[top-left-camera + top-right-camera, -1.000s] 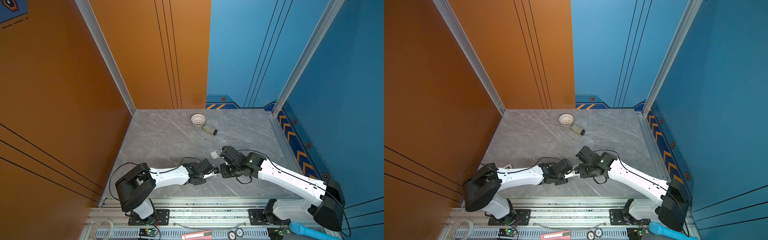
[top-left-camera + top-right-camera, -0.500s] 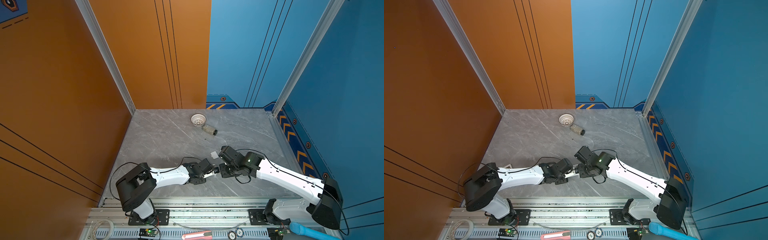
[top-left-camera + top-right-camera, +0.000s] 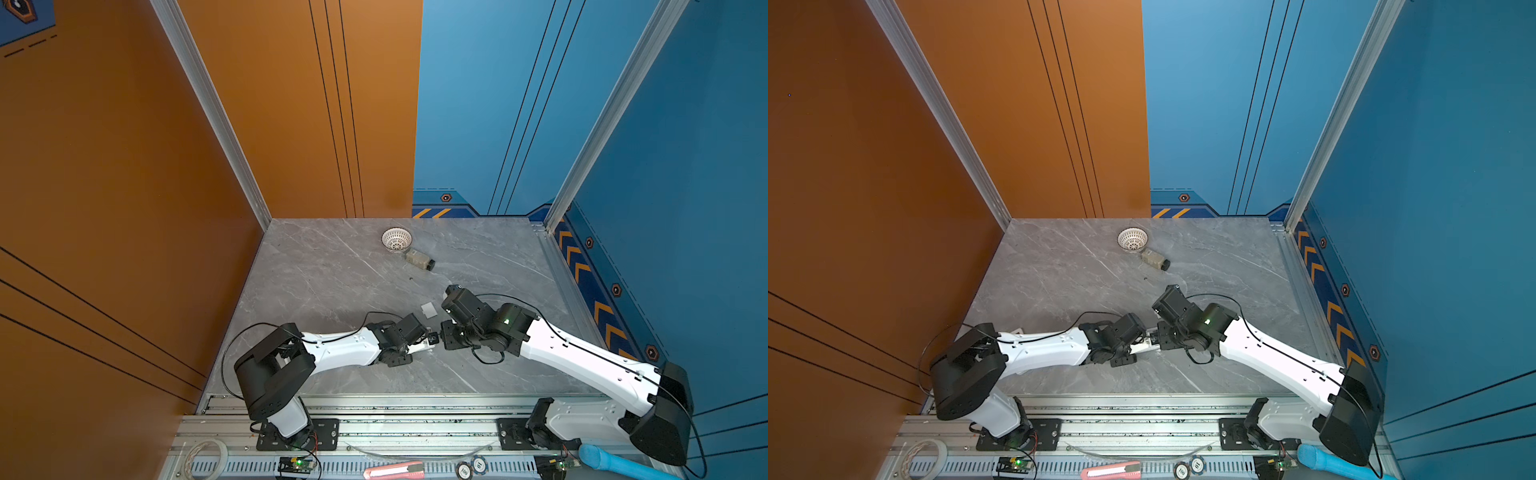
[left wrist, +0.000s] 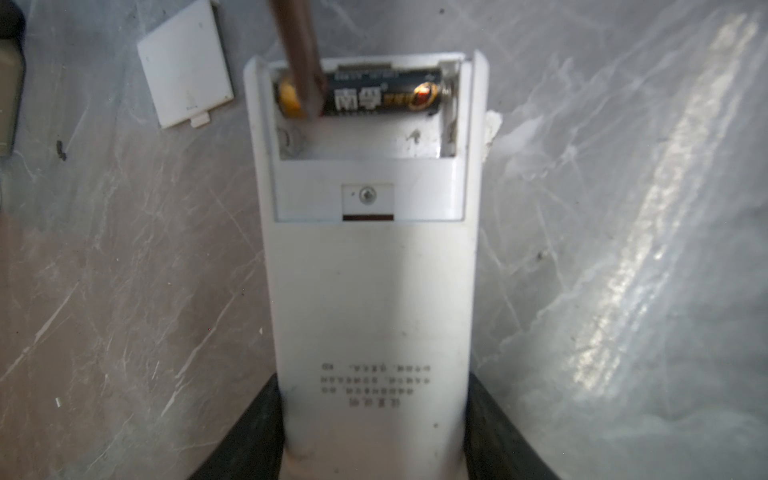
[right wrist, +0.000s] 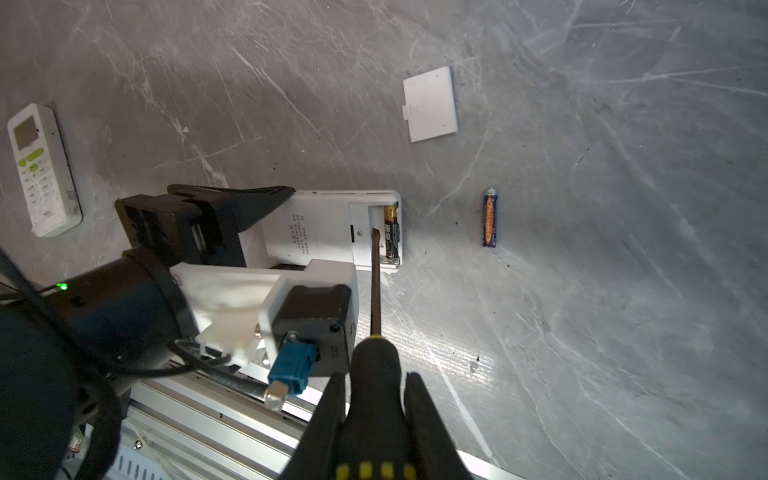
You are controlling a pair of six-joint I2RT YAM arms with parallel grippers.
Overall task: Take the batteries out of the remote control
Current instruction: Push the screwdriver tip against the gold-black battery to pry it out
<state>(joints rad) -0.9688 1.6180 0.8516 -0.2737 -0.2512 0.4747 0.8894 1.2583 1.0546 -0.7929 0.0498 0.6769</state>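
Left arm [image 3: 345, 351] low, jaws clamped on remote [image 4: 370, 291]; right jaws grip screwdriver [image 5: 376, 365], tip at battery [image 4: 374, 97]

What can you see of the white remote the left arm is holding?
The remote is a long white plastic body, back side up, flat on or just above the grey table, one end clamped between the left fingers. Small print and one screw mark its back. Its cover is off: one black-and-gold battery sits in the endmost slot, the other slot empty. The screwdriver tip reaches into the compartment by that battery.
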